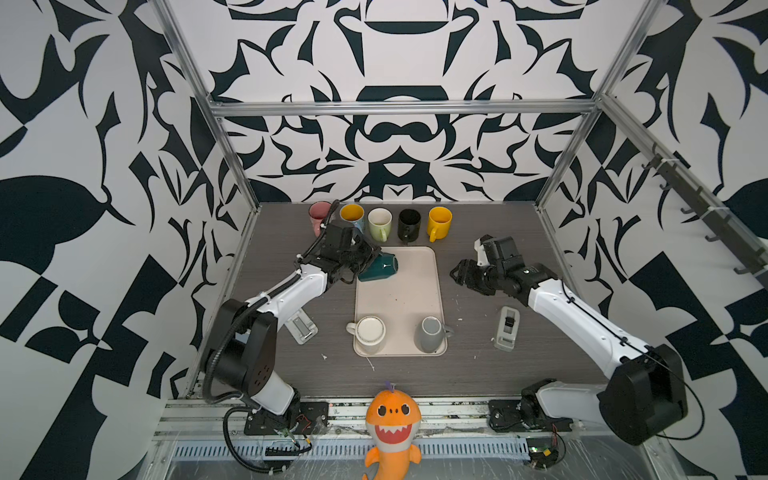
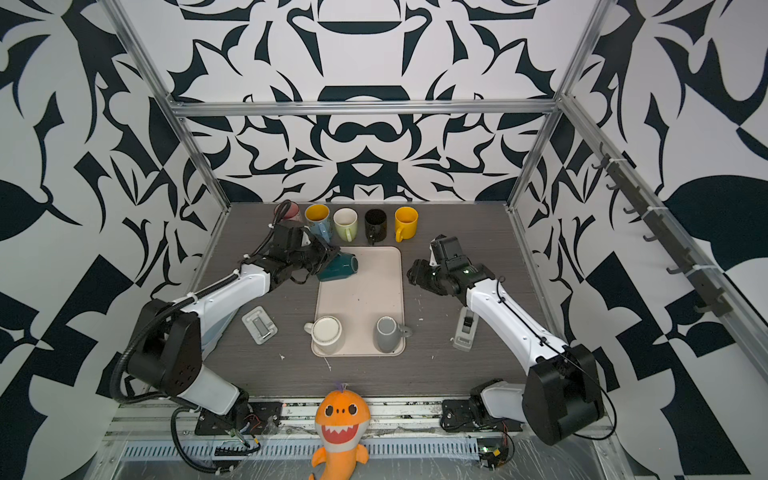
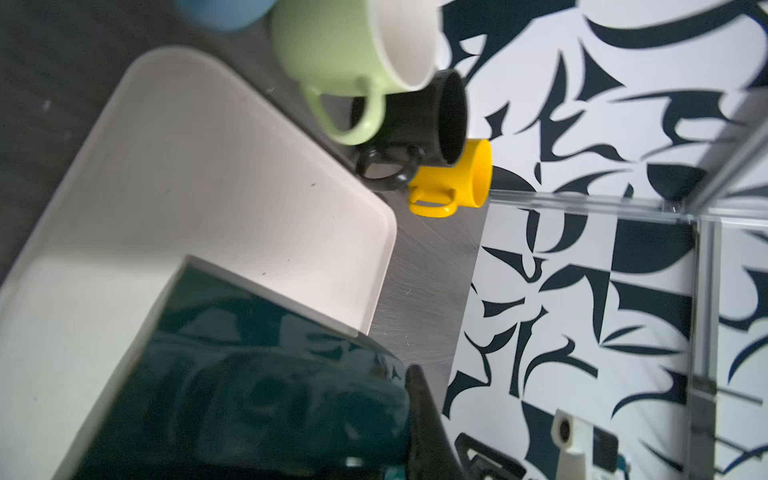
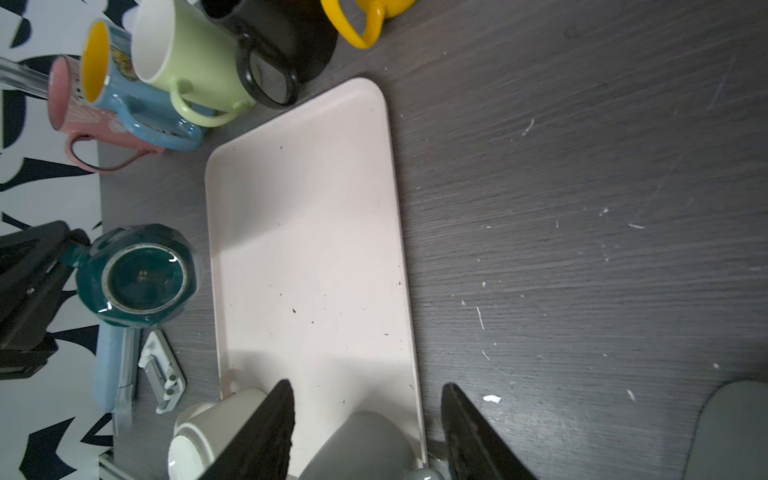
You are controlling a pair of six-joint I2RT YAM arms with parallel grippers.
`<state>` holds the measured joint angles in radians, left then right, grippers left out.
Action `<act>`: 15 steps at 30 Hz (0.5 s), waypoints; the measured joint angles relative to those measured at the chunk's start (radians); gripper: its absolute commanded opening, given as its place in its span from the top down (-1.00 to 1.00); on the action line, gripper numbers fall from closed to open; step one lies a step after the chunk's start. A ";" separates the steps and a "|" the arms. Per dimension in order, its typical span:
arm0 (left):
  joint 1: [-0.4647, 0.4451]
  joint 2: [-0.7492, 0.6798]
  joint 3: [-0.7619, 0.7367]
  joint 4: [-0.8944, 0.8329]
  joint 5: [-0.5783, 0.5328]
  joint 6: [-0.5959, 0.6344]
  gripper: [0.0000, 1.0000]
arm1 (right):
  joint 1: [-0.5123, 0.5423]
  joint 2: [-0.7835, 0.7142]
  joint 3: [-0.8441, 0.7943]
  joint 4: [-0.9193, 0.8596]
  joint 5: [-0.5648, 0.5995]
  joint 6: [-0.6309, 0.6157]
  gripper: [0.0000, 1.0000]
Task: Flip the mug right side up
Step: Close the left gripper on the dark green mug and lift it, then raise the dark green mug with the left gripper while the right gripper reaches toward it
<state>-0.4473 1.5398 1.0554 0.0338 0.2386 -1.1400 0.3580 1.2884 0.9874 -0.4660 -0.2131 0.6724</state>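
My left gripper is clamped on the teal mug. Mug's tipped on its side at the tray's upper-left corner, mid-frame in both top views. My right gripper hangs right of the tray, jaws apart.

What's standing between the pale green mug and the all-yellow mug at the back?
An upright glossy black mug, seen in both top views.
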 measured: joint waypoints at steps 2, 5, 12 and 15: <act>-0.020 -0.043 0.008 0.001 -0.014 0.124 1.00 | 0.000 0.000 0.030 -0.008 -0.005 -0.012 -0.21; -0.064 -0.098 0.014 0.002 -0.040 0.304 1.00 | 0.000 0.000 0.077 -0.018 -0.011 -0.032 -0.21; -0.224 -0.148 0.017 -0.016 -0.182 0.753 1.00 | 0.000 0.013 0.200 -0.057 -0.023 -0.080 -0.21; -0.285 -0.148 0.017 -0.017 -0.243 0.929 1.00 | 0.000 0.019 0.256 -0.067 -0.026 -0.105 -0.22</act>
<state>-0.7326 1.3922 1.0721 0.0170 -0.0048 -0.2115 0.3580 1.3071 1.2438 -0.5327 -0.2390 0.5674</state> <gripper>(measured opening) 0.101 0.608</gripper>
